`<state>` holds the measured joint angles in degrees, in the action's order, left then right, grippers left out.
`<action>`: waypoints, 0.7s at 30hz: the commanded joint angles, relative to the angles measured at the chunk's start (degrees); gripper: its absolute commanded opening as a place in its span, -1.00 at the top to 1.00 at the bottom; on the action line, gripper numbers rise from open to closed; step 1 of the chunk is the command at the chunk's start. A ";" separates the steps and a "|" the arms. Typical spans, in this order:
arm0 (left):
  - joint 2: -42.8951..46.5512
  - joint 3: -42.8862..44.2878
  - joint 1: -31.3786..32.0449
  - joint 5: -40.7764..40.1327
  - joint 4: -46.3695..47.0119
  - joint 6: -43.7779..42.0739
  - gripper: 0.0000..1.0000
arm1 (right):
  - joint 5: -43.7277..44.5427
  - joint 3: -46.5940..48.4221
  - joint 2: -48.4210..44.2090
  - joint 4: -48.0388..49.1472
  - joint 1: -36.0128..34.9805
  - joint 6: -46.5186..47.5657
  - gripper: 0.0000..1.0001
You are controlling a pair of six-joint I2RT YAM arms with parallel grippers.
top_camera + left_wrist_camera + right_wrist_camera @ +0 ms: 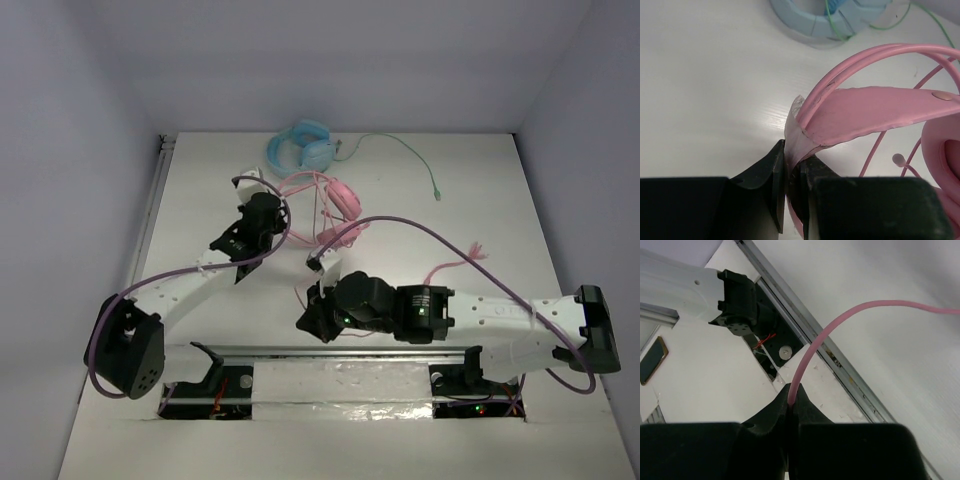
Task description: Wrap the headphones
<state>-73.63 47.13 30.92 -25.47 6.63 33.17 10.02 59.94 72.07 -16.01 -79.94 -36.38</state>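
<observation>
The pink headphones (338,203) are held up over the table's middle by my left gripper, their thin cable (322,238) looped beside them. My left gripper (280,195) is shut on the flat pink headband strap (875,112), which is pinched between the fingertips of the left gripper (793,154). My right gripper (306,322) hovers near the front rail, turned toward the arm bases. In its wrist view the right gripper (791,398) is shut on the pink cable (812,347), which arcs up and off to the right. A loose pink cable end (458,264) lies to the right.
Light blue headphones (300,148) sit just behind the pink ones, and their green cable (400,150) trails right. A metal rail (330,350) runs along the near edge by the arm bases. Purple robot cables (470,260) loop above the table.
</observation>
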 commanded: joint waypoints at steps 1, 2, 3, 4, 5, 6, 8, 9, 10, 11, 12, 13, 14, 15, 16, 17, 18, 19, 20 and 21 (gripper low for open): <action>1.03 0.33 2.21 0.86 7.87 0.59 1.00 | -0.44 4.91 1.40 -5.78 -0.21 6.40 1.00; 1.11 0.24 3.44 2.34 7.96 -0.03 1.00 | -0.18 5.70 1.84 -6.83 -0.21 7.02 1.00; 1.12 0.06 3.45 3.05 7.78 -0.90 1.00 | 0.61 6.84 2.10 -8.06 -0.21 8.24 1.00; 1.55 -0.20 4.14 4.45 8.22 -1.70 1.00 | 1.14 7.20 2.02 -8.51 0.66 8.86 1.00; 1.82 -0.55 4.15 6.30 8.57 -2.49 1.00 | 0.79 7.55 1.93 -8.95 1.45 9.39 1.00; 1.99 -0.90 4.15 9.19 8.31 -3.10 1.00 | 0.62 8.51 1.84 -10.43 2.15 10.36 1.00; 2.87 -1.43 4.85 11.66 7.17 -4.60 1.00 | 2.36 9.57 1.32 -12.11 3.99 11.33 1.00; 3.40 -2.48 4.85 12.72 6.90 -4.78 1.00 | 2.98 9.93 0.97 -13.42 4.96 12.38 1.00; 4.44 -3.10 4.85 13.86 6.81 -4.61 1.00 | 3.33 10.19 0.01 -13.78 5.93 12.82 1.00; 5.06 -3.80 4.85 16.22 6.81 -4.43 1.00 | 3.34 10.11 -0.52 -13.87 8.46 13.26 1.00; 5.59 -4.94 4.85 17.20 6.81 -4.25 1.00 | 3.25 9.85 -1.14 -13.70 9.70 14.05 1.00; 6.82 -5.38 4.85 18.43 6.81 -4.08 1.00 | 3.69 9.23 -2.28 -13.70 10.85 14.32 1.00; 7.44 -5.82 4.85 20.27 6.55 -4.16 1.00 | 4.12 9.14 -2.72 -13.87 11.90 14.67 1.00; 7.79 -6.17 4.85 21.07 6.11 -4.43 1.00 | 4.65 9.05 -3.16 -14.22 13.65 15.37 1.00; 8.32 -6.00 4.85 21.95 4.89 -4.86 1.00 | 5.00 8.96 -3.69 -14.14 14.46 15.72 1.00; 8.32 -5.91 5.46 23.26 4.10 -5.65 1.00 | 5.18 8.88 -4.56 -13.88 15.25 16.25 1.00; 8.50 -5.65 5.47 23.80 3.48 -6.09 1.00 | 5.10 8.88 -4.75 -13.61 16.82 17.12 1.00; 8.41 -5.56 6.08 24.50 2.34 -6.36 1.00 | 5.18 8.96 -4.92 -13.61 17.53 17.57 1.00; 8.50 -5.56 6.09 25.55 2.16 -6.71 1.00 | 5.18 8.88 -4.92 -13.61 18.32 17.92 1.00; 8.67 -5.82 6.09 29.56 2.24 -6.80 1.00 | 5.44 9.22 -4.84 -14.04 18.94 18.62 1.00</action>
<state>-67.77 40.07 36.40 -4.64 5.34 25.61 14.09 67.02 68.16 -29.76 -62.35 -21.23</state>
